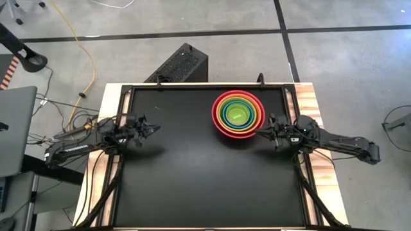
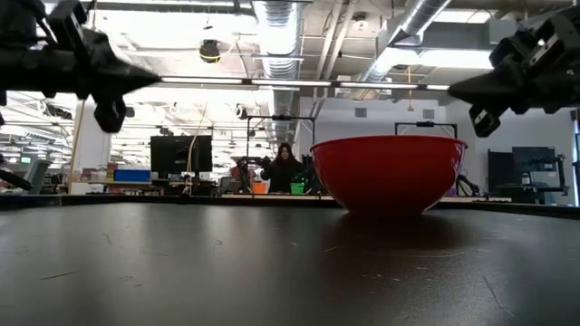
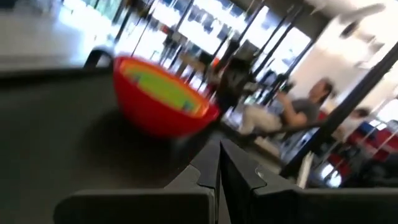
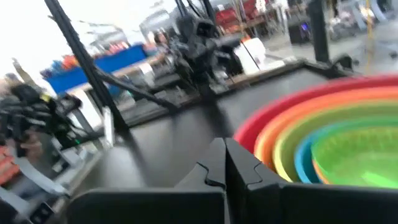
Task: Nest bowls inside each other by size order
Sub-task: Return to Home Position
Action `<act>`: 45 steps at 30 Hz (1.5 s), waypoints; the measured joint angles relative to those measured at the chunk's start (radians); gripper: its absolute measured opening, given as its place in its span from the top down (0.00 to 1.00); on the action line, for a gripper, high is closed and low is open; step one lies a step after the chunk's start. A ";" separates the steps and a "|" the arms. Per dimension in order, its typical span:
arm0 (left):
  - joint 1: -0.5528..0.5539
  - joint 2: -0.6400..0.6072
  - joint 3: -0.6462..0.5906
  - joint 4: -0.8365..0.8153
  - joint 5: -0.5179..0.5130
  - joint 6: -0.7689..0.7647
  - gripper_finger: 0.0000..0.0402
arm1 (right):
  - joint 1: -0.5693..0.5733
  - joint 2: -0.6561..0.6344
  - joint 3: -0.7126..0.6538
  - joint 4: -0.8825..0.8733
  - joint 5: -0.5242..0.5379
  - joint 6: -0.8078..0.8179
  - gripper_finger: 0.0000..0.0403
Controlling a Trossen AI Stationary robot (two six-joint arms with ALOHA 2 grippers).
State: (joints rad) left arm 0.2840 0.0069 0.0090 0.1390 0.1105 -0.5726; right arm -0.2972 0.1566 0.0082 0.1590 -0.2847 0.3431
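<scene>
The bowls stand nested in one stack (image 1: 238, 114) on the black table at the far right. The red bowl (image 2: 390, 172) is outermost and rests on its base. Inside it are the orange (image 4: 292, 118), lime green (image 4: 298, 140) and blue (image 4: 303, 155) bowls, then a thin yellow-orange rim (image 4: 317, 168) around a green inside (image 4: 360, 155). My right gripper (image 1: 260, 133) is shut and empty, in the air just right of and nearer than the red rim. My left gripper (image 1: 154, 128) is shut and empty above the table's left part, pointing at the stack (image 3: 158, 93).
Bare black tabletop (image 1: 192, 173) stretches between the arms and toward the near edge. A black box (image 1: 180, 64) stands on the floor beyond the far edge. Wooden strips (image 1: 314, 102) border the table's sides. A person (image 2: 284, 167) sits in the room far behind.
</scene>
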 joint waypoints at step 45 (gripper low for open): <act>-0.008 0.030 0.014 -0.145 -0.070 -0.011 1.00 | 0.001 0.000 -0.002 -0.107 0.025 0.033 0.92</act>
State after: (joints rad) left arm 0.2756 0.0372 0.0227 -0.0055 0.0406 -0.5838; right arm -0.2962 0.1566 0.0063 0.0525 -0.2596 0.3757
